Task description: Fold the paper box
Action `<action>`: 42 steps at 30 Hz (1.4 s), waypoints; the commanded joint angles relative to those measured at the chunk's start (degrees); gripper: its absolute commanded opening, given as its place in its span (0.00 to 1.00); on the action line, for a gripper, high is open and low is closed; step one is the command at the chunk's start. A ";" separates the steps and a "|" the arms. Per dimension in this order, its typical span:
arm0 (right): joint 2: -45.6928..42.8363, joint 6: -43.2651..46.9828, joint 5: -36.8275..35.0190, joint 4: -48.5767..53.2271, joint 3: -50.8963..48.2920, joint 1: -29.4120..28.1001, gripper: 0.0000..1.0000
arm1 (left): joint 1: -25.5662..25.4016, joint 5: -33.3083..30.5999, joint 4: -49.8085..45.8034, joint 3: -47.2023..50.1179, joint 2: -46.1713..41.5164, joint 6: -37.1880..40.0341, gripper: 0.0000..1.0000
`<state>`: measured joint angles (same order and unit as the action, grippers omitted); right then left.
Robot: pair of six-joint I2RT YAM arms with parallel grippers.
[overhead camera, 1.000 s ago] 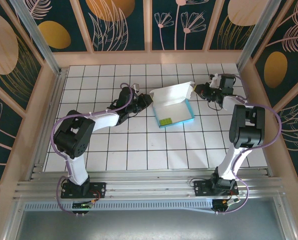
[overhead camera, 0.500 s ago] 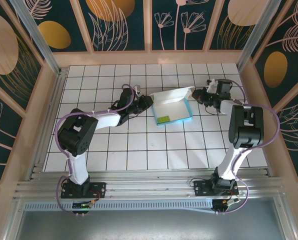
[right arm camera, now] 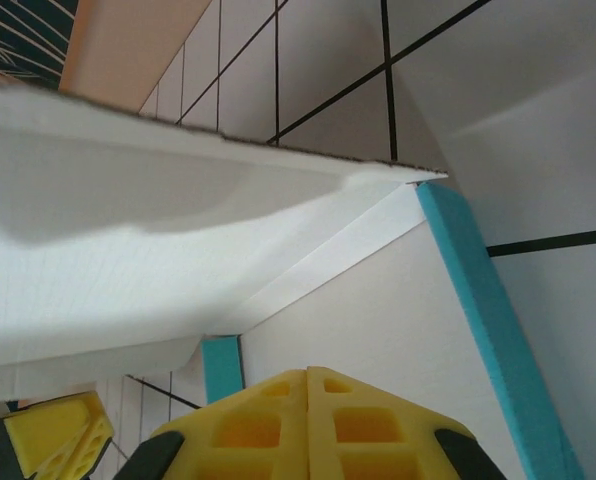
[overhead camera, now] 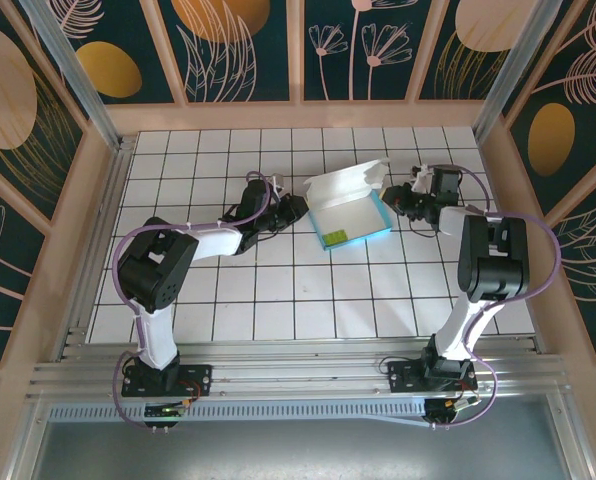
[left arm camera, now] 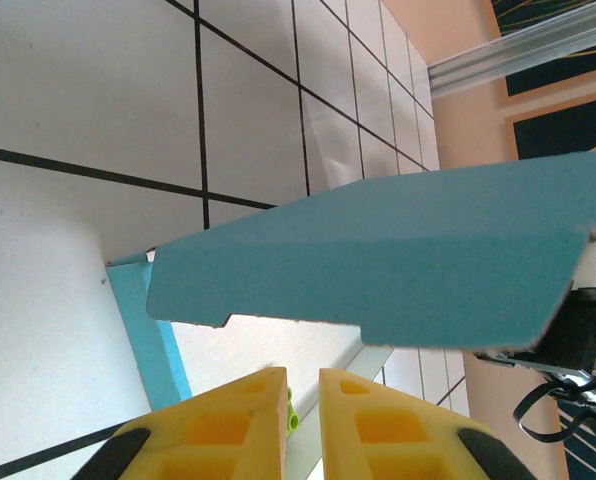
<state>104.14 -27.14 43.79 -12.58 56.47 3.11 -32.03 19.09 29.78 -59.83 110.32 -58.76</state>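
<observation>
The paper box (overhead camera: 356, 215) lies half open in the middle of the tiles, turquoise outside, white inside. Its white lid flap (overhead camera: 346, 183) stands raised along the far side. My left gripper (overhead camera: 296, 207) is just off the box's left edge. In the left wrist view this gripper (left arm camera: 301, 372) keeps a narrow gap with nothing in it, under the turquoise flap (left arm camera: 398, 260). My right gripper (overhead camera: 393, 197) is at the box's right end. In the right wrist view it (right arm camera: 308, 370) is shut, tips over the white inside, below the white flap (right arm camera: 128, 220).
A small yellow-green scrap (overhead camera: 334, 238) lies on the box near its front left corner, and shows beside my left fingers (left arm camera: 292, 410). Wooden walls (overhead camera: 298, 115) ring the tiled table (overhead camera: 278, 290). Open tiles lie in front of the box.
The box has slid right and turned slightly, its lid now tilted up to the right. My left gripper barely moved. My right gripper dropped a little toward the box's right end.
</observation>
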 commanded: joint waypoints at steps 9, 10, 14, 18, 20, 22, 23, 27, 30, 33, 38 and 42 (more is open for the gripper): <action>-0.52 0.29 -3.58 1.40 7.79 4.05 0.07 | -0.31 -7.15 -3.68 1.89 -4.00 2.12 0.16; 1.06 0.26 -2.76 2.13 9.91 4.00 0.07 | -0.31 -8.13 -4.68 1.74 -4.44 2.23 0.16; 5.73 -0.04 0.11 4.11 16.39 3.60 0.02 | -0.31 -9.97 -8.25 0.21 -4.84 1.29 0.15; 8.02 -0.95 2.43 3.83 17.98 2.85 0.02 | -0.31 -7.85 -6.64 -1.03 -3.46 0.15 0.15; 8.83 -1.36 4.11 2.95 17.93 2.46 0.02 | -0.31 -6.31 -5.68 -1.96 -2.47 -0.13 0.15; 9.31 -1.43 5.21 2.18 17.93 2.01 0.02 | -0.31 -5.45 -5.26 -2.77 -1.63 -0.22 0.16; 9.50 -1.59 5.64 1.60 17.89 1.90 0.02 | -0.27 -5.30 -5.26 -3.07 -1.27 -0.29 0.16; 10.20 -2.04 6.28 1.06 18.50 1.80 0.01 | -0.31 -6.87 -6.82 -4.16 -0.43 0.08 0.16; 9.95 -1.57 5.72 1.11 18.19 1.75 0.01 | -0.31 -8.19 -8.18 -5.02 -0.02 0.60 0.16; 9.25 -1.75 2.12 1.91 17.93 2.38 0.01 | -0.18 -9.56 -9.11 -5.03 -0.44 0.68 0.16; 11.19 -4.90 1.02 1.14 20.87 4.27 0.01 | -0.22 -11.56 -10.73 -5.27 -1.23 0.59 0.16; 14.68 -4.73 3.32 3.35 25.77 2.83 0.01 | -0.17 -11.10 -10.71 -6.23 -0.31 -0.03 0.16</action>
<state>116.46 -31.03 45.52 -10.09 78.61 7.03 -32.03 8.60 20.18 -63.86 109.62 -58.19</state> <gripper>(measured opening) 0.054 0.157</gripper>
